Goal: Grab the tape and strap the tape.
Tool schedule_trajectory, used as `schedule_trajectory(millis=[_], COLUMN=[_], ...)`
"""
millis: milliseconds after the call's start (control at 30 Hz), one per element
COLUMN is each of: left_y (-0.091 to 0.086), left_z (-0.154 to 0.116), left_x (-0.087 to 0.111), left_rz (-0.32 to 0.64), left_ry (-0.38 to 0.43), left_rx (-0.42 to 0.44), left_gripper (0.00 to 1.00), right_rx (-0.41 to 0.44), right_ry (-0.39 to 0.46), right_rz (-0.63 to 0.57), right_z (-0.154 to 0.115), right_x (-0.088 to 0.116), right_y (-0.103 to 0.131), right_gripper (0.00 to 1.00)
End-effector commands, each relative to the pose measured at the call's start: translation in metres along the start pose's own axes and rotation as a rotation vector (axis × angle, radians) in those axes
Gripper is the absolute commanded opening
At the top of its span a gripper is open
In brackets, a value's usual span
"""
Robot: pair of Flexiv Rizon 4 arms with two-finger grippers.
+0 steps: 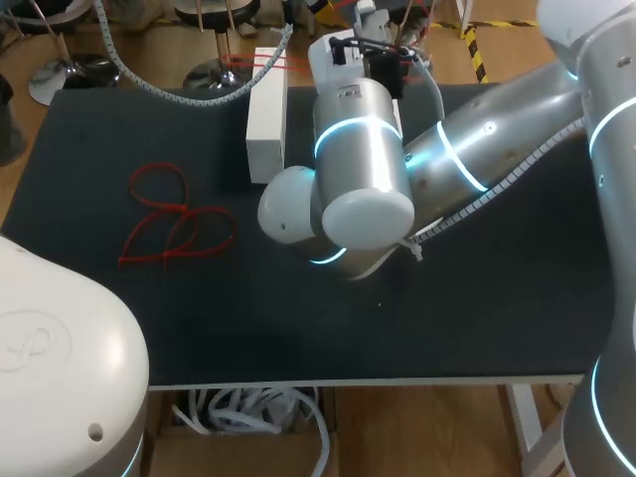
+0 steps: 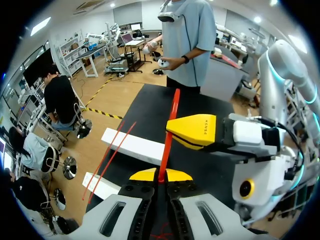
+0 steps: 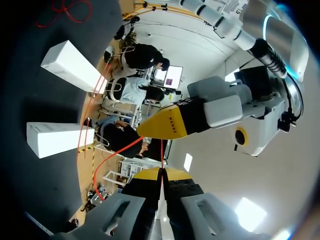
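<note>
Lying at about nine o'clock on the bench (image 1: 477, 328), a tangle of loose red ties (image 1: 177, 221) looks like spare stock, with white boxes (image 1: 266, 119) toward eleven. Near twelve the two arms meet nose to nose, probably so each can take a share of one red tape (image 2: 166, 150). The left gripper (image 2: 160, 175) is clenched on its lower end, and the right gripper (image 3: 161, 175) pinches it higher up. The tape is thin, glossy and stiff-looking, and stands nearly straight between them.

Table (image 1: 477, 328): dark matte top, pale front edge, white leg (image 1: 527, 422) under the near right corner.
</note>
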State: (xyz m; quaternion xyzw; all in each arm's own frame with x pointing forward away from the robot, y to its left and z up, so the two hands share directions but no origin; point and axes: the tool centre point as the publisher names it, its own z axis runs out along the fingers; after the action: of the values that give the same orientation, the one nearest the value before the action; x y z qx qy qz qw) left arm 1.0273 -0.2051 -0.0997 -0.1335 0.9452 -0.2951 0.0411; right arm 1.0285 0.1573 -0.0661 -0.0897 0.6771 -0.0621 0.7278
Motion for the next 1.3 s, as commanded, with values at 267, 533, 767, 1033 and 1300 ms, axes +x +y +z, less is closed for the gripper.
schedule_trajectory(millis=[267, 533, 767, 1033, 1300], left_y=[-0.0006, -0.0006, -0.0006, -0.0006, -0.0006], left_z=[-0.0004, -0.0004, -0.0004, -0.0004, -0.0004], left_x=[0.0000, 0.0000, 0.0000, 0.0000, 0.0000], left_rz=[0.000, 0.000, 0.000, 0.000, 0.000], left_ry=[0.001, 0.001, 0.001, 0.001, 0.001], left_rx=[-0.004, -0.004, -0.004, -0.004, -0.004], left_gripper=[0.00, 0.00, 0.00, 0.00, 0.00], right_rx=[-0.008, -0.016, -0.009, -0.001, 0.003], right_ry=[0.017, 0.028, 0.025, 0.021, 0.019], right_rz=[-0.010, -0.016, -0.021, -0.028, -0.028], right_z=[-0.0045, -0.0072, -0.0042, -0.0028, -0.0019], right_x=[-0.0040, -0.0049, -0.0034, -0.0015, -0.0003], right_y=[-0.0023, -0.0081, -0.0071, -0.0050, -0.0018], right_gripper=[0.00, 0.00, 0.00, 0.00, 0.00])
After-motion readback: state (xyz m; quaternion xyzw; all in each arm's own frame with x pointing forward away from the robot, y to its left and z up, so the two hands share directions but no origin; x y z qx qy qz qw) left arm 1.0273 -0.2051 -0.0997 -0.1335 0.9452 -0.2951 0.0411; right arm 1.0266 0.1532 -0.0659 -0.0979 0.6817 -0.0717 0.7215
